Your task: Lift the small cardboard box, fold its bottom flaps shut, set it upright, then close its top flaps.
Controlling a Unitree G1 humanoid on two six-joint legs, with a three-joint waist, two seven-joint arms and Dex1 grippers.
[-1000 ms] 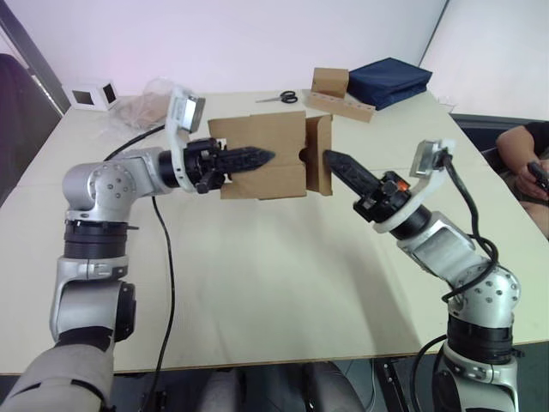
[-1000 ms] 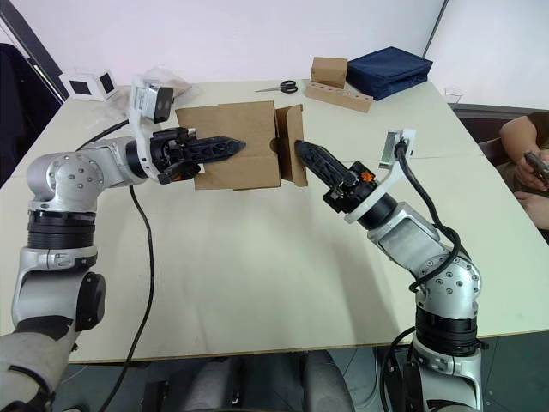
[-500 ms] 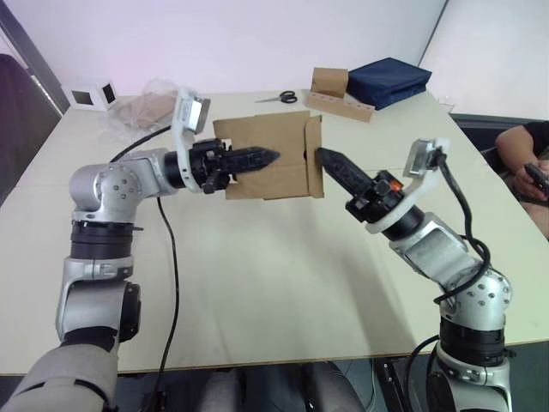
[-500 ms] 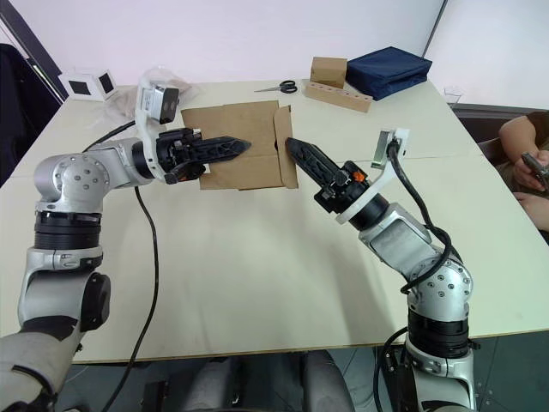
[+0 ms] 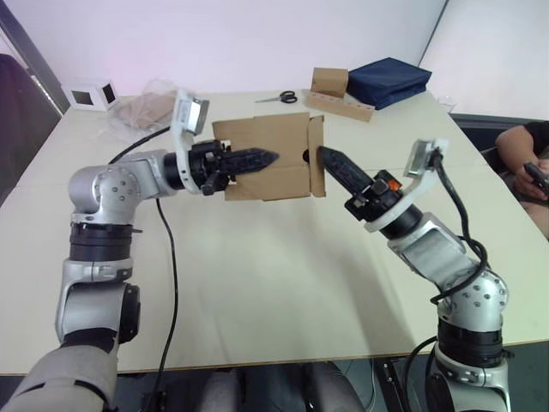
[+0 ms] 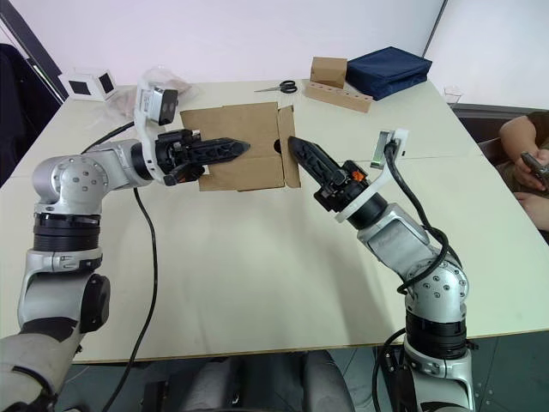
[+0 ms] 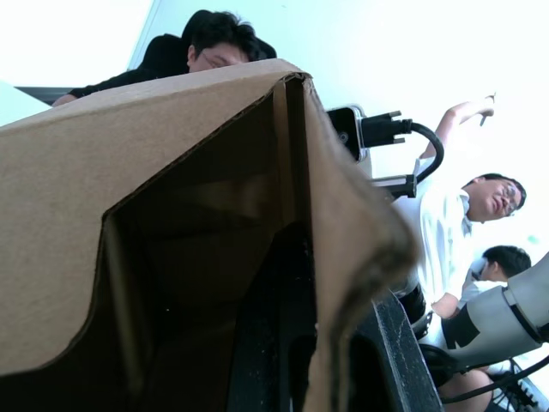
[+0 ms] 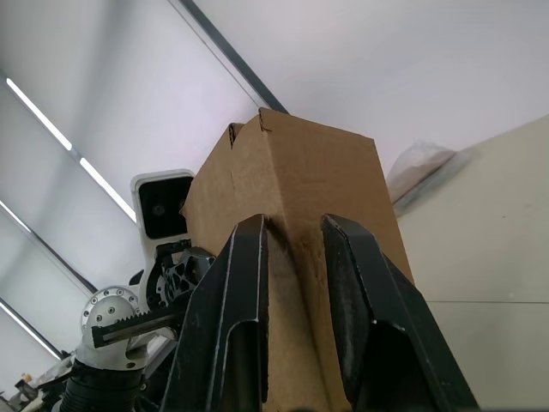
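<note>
Above table (image 5: 257, 283), left gripper apparently holding box (image 5: 262, 159)

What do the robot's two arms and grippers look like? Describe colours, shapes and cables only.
Both arms are silver-grey metal with rounded joint housings and black bands. Each ends in a gripper, left gripper and right gripper, with two long black tapered fingers. The right wrist carries an orange mark. White camera brackets sit on the wrists, and black cables trail along the arms.
</note>
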